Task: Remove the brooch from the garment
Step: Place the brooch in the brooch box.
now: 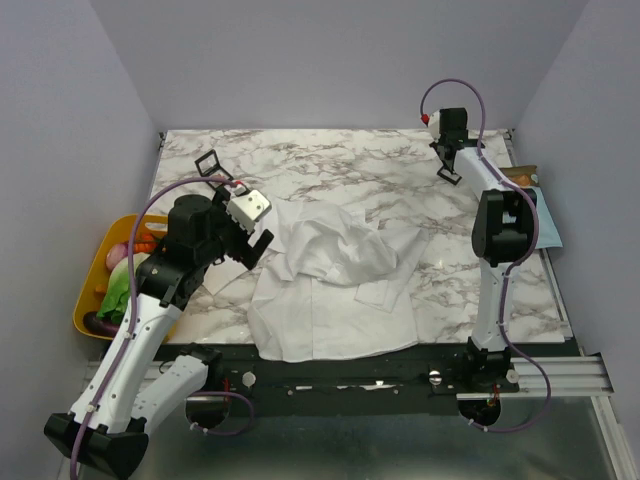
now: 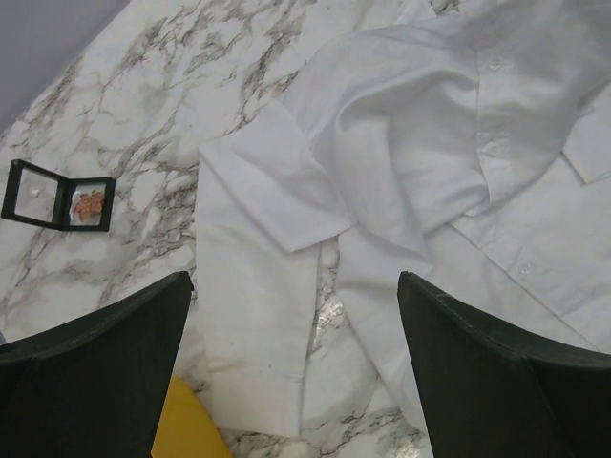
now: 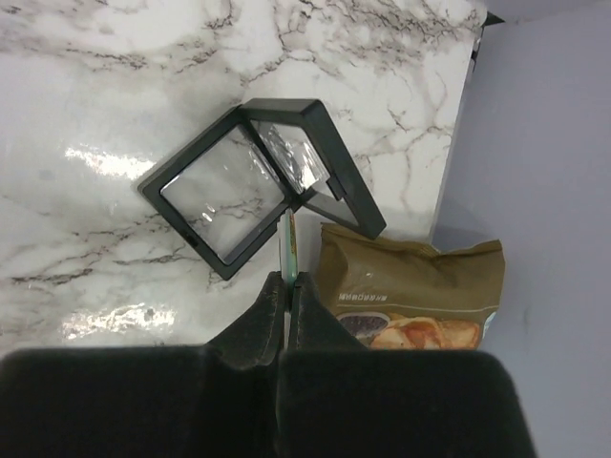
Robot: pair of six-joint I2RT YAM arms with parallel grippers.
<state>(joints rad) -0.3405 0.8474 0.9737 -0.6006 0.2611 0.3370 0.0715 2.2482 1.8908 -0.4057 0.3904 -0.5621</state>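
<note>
right hand (image 3: 286,279): clenched at far right corner of bench (image 3: 95,76), with a thin green-edged sliver pinched at the tips
brooch (image 3: 288,240): judged to be that sliver, seen edge-on; off the shirt (image 1: 330,285), well apart from it, held just above an open black case (image 3: 224,196)
left hand (image 2: 294,281): released, jaws wide, hovers over the shirt's left sleeve, grasping nothing
stage: removal looks done; drop-off into the case likely next
risk 1: grip is only at the very tips, so the brooch could slip or flip on release and bounce off the case onto the bench
risk 2: case's raised half sits beside the tips; a low descent could knock or shove it
risk 3: bag (image 3: 410,286) lies just beside the case; a loose brooch could roll under it
writing: small print on the bag, too blurred to read; no brand legible elsewhere
</note>
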